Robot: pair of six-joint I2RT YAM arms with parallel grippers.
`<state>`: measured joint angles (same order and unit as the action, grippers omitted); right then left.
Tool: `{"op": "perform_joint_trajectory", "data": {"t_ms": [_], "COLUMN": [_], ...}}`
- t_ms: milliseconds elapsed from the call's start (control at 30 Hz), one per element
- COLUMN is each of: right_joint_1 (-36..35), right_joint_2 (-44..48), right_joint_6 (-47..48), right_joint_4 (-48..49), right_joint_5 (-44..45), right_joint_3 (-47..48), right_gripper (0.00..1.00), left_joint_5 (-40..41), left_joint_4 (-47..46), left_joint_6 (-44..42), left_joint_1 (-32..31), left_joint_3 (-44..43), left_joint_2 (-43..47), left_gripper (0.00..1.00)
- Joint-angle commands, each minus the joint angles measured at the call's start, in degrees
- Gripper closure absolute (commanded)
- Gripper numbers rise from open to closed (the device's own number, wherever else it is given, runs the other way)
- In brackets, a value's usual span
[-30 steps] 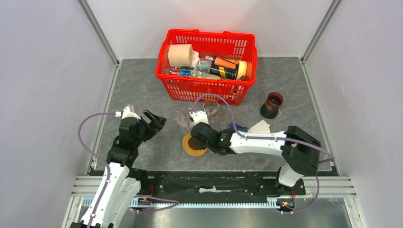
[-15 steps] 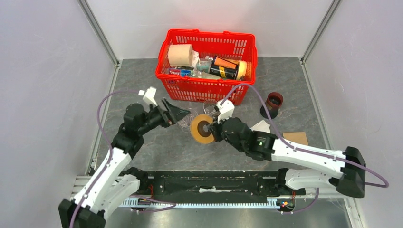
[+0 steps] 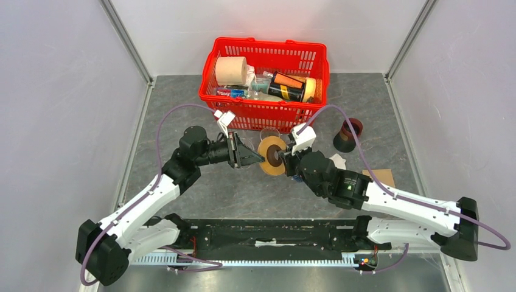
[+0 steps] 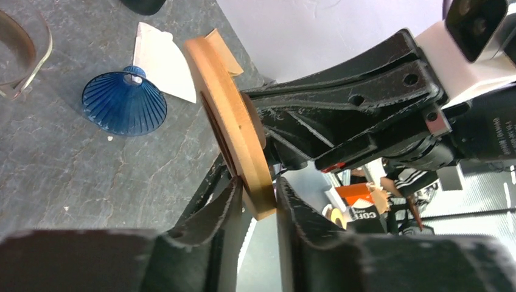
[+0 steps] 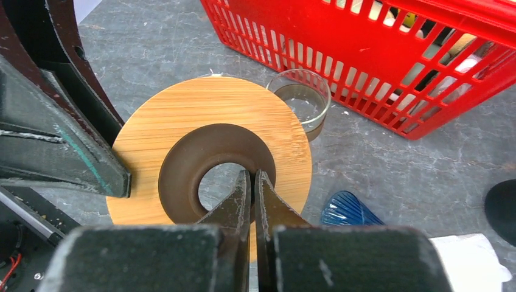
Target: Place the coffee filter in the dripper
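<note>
I've got left fingers [image 4: 226, 204] pinching the wooden ring [image 4: 230, 118] at its rim, right fingers [image 5: 238, 204] pinching its inner lip. Coffee filter [image 4: 159, 61] lies upper left in the left-wrist view, beside the dripper [image 4: 125, 106]. It's flimsy paper, so I'd nip an edge.

Both arms stretch toward the centre of the top view, wrists level, fingertips almost meeting; left gripper [image 3: 258, 161] clamps the rim of a wooden ring [image 3: 268, 148]; right gripper [image 3: 280, 163] pinches its inner edge tight.

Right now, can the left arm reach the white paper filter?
Probably not. The left gripper is clamped on the wooden ring, and the filter lies beyond it, on the far side of the right arm.
</note>
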<state>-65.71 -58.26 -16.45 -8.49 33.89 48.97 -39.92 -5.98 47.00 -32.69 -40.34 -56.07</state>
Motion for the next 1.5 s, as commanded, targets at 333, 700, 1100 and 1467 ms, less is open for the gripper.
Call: {"op": "perform_joint_trajectory", "data": {"t_ms": [333,700,1100,1467], "right_joint_1": [0.23,9.63,21.97,23.08], "right_joint_2": [5.28,9.07,8.99,8.62], "right_joint_6": [-5.95,-26.27,-44.1,-59.73], "right_joint_4": [-1.08,-31.34,-44.78,-19.54], "right_joint_5": [2.38,-12.19,-19.5,-27.84], "right_joint_3": [-1.42,5.51,16.78,6.51], "right_gripper": [0.17,0.03,0.03,0.04], "left_joint_5": [-0.58,-2.0,-6.24,-3.4], "left_joint_4": [4.68,41.05,48.8,25.2], "left_joint_6": [-30.35,-96.31,-127.63,-130.41], "left_joint_1": [-1.85,-2.65,-2.94,-4.78], "left_joint_3": [-7.83,-23.48,-23.41,-7.41], "left_joint_2": [-2.0,-2.74,1.95,13.11], "left_gripper": [0.98,0.98,0.98,0.98]}}
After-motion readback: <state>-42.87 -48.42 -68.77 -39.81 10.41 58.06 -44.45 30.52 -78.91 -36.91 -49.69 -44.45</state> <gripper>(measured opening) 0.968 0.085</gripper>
